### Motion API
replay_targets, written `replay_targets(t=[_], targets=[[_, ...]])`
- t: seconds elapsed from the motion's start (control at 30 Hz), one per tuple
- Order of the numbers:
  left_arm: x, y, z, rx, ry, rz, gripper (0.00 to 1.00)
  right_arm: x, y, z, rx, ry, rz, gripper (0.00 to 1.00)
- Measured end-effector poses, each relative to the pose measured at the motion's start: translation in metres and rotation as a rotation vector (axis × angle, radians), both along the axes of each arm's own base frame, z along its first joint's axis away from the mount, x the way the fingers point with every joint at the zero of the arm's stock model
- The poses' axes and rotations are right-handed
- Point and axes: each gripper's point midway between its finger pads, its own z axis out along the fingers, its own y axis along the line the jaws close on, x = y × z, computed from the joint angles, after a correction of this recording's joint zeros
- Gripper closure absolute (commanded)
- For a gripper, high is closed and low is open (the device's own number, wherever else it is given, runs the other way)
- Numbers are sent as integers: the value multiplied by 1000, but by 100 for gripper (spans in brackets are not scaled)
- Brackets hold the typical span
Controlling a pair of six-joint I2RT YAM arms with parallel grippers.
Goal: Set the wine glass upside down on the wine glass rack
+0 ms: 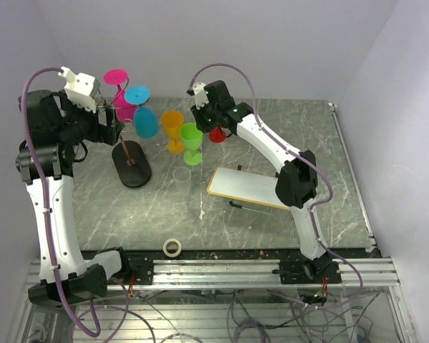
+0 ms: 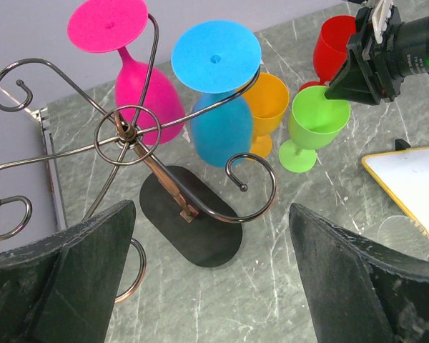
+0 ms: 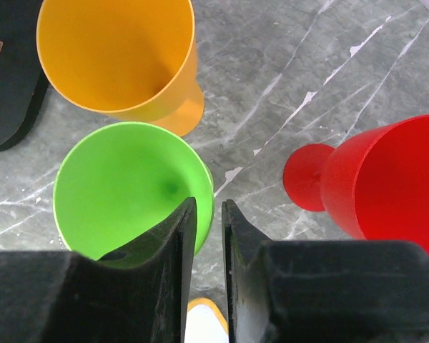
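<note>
The wine glass rack [image 1: 132,171] [image 2: 125,132] stands at the left, with a pink glass [image 2: 139,86] and a blue glass [image 2: 222,128] hanging upside down from its scroll arms. Orange [image 3: 118,53], green [image 1: 191,143] [image 3: 121,186] and red [image 3: 386,179] wine glasses stand upright on the table. My right gripper [image 3: 209,204] [image 1: 204,128] straddles the green glass's rim, one finger inside the bowl and one outside, the jaws almost together. Above the rack's base, my left gripper [image 2: 211,211] [image 1: 118,132] is wide open and holds nothing.
A white board with a yellow edge [image 1: 247,187] lies right of centre. A clear round disc [image 1: 181,174] sits near the green glass. A tape roll [image 1: 172,247] rests at the table's near edge. White walls enclose the table.
</note>
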Motion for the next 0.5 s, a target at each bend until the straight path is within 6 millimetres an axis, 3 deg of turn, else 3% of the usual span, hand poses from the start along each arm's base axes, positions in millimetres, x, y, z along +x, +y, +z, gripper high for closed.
replay_targets(t=[0.33, 0.5], targets=[[1, 0, -4, -2, 11, 0, 0, 1, -2, -12, -28, 12, -2, 82], [2, 0, -7, -4, 18, 0, 0, 2, -3, -14, -35, 11, 0, 94]])
